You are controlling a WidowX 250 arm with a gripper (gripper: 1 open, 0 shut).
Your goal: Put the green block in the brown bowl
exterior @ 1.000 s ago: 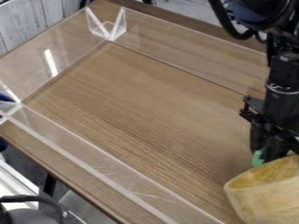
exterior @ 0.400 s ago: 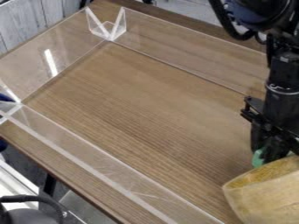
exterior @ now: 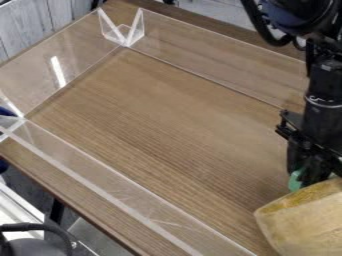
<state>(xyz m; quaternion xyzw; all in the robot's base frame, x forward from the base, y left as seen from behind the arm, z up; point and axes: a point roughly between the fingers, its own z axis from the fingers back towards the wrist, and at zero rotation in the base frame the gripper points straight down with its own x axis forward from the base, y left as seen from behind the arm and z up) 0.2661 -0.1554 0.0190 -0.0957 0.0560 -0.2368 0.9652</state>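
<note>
black gripper (exterior: pixel 310 172) clamped on small green block (exterior: pixel 298 181), grainy round brown bowl (exterior: pixel 305 222)

**Wood tones, one green spot**

The worktop (exterior: pixel 160 120) is mid-brown with fine straight grain. The brown bowl (exterior: pixel 305 222) is paler, yellowish-tan, with streaked grain. The green block (exterior: pixel 297 181) is bright green. The claw (exterior: pixel 310 172) is black. Clear walls (exterior: pixel 80 165) edge the worktop.

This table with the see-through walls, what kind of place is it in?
Probably a robot lab or test bench. A wooden tabletop is fenced by clear plastic walls, a black robot arm reaches down over it, and a large round light-brown wooden bowl sits beside a small bright green block.
</note>
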